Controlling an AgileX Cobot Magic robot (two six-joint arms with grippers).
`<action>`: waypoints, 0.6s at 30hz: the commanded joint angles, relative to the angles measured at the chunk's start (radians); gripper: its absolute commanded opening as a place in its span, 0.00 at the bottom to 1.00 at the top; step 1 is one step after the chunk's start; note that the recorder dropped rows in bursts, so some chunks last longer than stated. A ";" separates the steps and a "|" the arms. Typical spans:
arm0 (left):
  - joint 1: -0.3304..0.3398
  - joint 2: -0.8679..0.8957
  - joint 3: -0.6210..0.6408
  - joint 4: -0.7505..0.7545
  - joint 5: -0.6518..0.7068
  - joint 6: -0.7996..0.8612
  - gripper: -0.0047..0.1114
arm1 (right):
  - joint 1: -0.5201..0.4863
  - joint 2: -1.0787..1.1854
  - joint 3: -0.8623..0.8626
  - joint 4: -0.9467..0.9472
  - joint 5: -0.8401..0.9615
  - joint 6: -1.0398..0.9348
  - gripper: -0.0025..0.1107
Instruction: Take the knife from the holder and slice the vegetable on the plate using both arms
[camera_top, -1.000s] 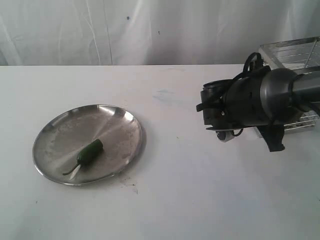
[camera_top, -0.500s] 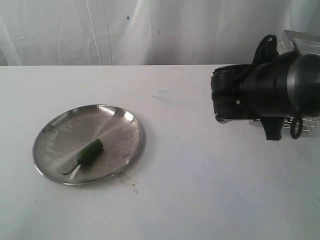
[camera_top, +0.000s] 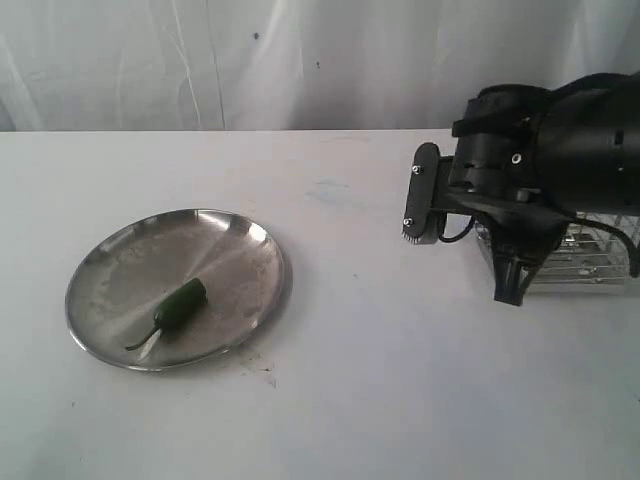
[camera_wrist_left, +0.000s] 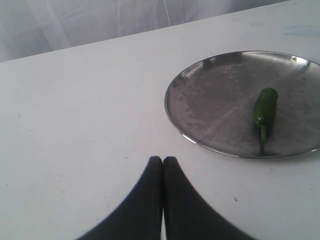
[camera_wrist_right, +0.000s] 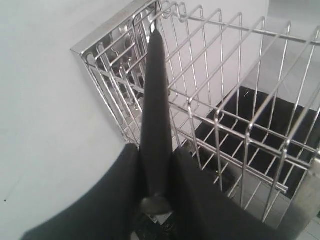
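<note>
The dark green vegetable (camera_top: 180, 303) lies on the round steel plate (camera_top: 150, 255) at the left of the table; the left wrist view shows the same vegetable (camera_wrist_left: 265, 106) and plate (camera_wrist_left: 215, 100). My left gripper (camera_wrist_left: 163, 160) hovers over the bare table beside the plate, shut and empty. My right gripper (camera_wrist_right: 156, 150) is shut on the black knife (camera_wrist_right: 155, 90), whose tip points along the wire holder (camera_wrist_right: 216, 120). In the exterior view the right arm (camera_top: 540, 165) stands in front of the holder (camera_top: 590, 262) at the far right and hides most of it.
White table top (camera_top: 350, 380) stretches between the plate and the holder. A white curtain (camera_top: 300, 60) hangs behind the table's back edge. A few dark specks lie near the plate's front rim.
The right arm has turned at the wrist and shifted in front of the holder, and its jaws have narrowed a little. Plate, vegetable and left gripper have not moved.
</note>
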 joint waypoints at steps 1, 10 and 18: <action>-0.007 -0.005 0.002 -0.009 -0.005 -0.001 0.04 | -0.003 -0.050 -0.020 -0.017 0.029 0.015 0.02; -0.007 -0.005 0.002 -0.009 -0.005 -0.001 0.04 | -0.045 -0.094 -0.073 0.152 -0.033 0.019 0.02; -0.007 -0.005 0.002 -0.009 -0.005 -0.001 0.04 | -0.125 -0.092 -0.087 0.387 -0.048 -0.069 0.02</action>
